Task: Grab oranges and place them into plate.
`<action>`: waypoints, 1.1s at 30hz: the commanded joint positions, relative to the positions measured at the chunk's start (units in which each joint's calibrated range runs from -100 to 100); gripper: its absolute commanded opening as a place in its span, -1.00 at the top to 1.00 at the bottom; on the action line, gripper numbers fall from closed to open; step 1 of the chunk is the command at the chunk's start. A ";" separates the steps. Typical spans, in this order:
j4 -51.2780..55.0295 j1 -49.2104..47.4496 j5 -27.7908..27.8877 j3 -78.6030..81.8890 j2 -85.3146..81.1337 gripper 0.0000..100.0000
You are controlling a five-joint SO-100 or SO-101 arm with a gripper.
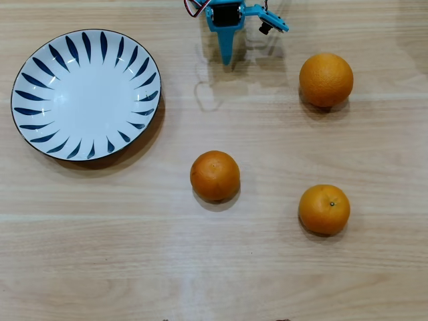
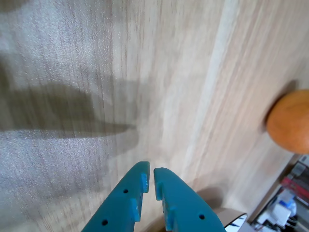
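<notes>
Blue gripper point(image 2: 149, 175) at the top edge of the overhead view, jaws together, gripping nothing. Three oranges point(image 1: 215, 175) point(image 1: 326, 79) point(image 1: 324, 209) loose on the wooden counter point(image 1: 200, 267), well apart. Blue-petalled plate point(image 1: 40, 67) at upper left, holding nothing.

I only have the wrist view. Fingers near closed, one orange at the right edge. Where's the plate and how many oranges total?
Observer: Three oranges in the overhead view: one upper right, one at centre, one lower right. All sit on the table, none on the plate.
Operator: Plate?
Observer: The plate is at the upper left of the overhead view, empty, well apart from every orange.
Operator: Where's the gripper relative to them?
Observer: The gripper is at the top centre, between the plate and the upper right orange, holding nothing.
</notes>
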 commanded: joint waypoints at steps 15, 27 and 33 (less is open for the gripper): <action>-2.24 20.54 0.10 -2.44 7.27 0.96; -0.61 3.53 -0.21 -44.27 28.40 0.96; 13.14 -0.10 0.05 -66.36 38.21 0.96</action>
